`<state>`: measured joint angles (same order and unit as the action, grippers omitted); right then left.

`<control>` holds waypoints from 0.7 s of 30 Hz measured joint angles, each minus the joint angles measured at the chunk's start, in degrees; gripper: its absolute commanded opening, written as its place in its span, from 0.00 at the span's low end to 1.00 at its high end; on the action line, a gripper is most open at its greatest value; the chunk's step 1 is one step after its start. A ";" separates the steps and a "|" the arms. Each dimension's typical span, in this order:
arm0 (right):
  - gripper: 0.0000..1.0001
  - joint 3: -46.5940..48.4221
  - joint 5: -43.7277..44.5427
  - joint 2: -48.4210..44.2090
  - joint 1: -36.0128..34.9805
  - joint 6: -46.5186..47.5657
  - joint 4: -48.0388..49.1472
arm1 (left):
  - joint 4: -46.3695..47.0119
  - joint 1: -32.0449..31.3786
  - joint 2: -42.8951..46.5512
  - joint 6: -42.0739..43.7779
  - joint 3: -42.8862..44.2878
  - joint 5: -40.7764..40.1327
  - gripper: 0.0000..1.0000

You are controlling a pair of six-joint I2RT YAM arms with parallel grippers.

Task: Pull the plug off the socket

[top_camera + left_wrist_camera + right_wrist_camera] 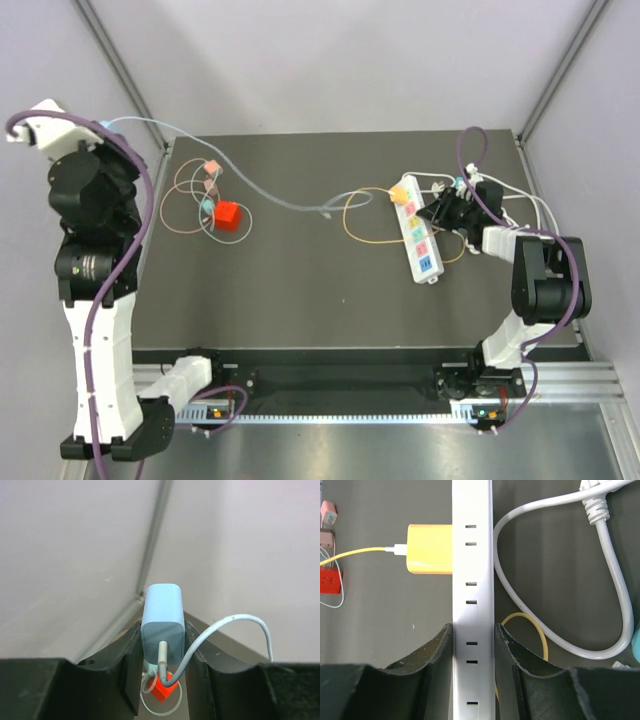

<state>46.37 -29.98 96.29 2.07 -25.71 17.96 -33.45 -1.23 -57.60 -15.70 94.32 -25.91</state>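
My left gripper (161,645) is shut on a light blue plug (161,622), held high above the table's far left (104,126). Its pale cable (225,625) trails down across the mat (250,185). The white power strip (420,235) lies at the right of the dark mat. My right gripper (440,212) is shut on the strip (472,555), one finger on each long side. A yellow plug (430,549) sits in a socket on the strip's far end (399,188), with a yellow cable running left.
A red cube (228,215) and small pink plugs (210,170) with looped cords lie at the mat's left. The strip's thick white cord (615,590) and a yellow cable loop (535,630) lie right of the strip. Enclosure walls stand close behind.
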 measured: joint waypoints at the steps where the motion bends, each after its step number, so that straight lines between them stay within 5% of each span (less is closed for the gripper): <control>1: 0.00 0.00 0.00 0.00 0.00 -0.02 0.00 | 0.07 0.00 0.26 0.68 1.16 -2.62 0.00; 8: 0.00 0.00 -0.04 0.00 0.00 -0.02 0.00 | 0.76 -1.03 2.80 3.52 3.74 -15.67 0.00; 21: 0.00 0.00 -0.04 0.00 0.00 -0.02 -0.02 | 7.48 -6.14 3.67 13.35 1.20 -26.95 0.00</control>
<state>46.37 -30.02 96.29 2.07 -25.74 17.93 -25.98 -7.38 -53.93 -2.35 95.53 -52.86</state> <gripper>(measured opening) 0.338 0.386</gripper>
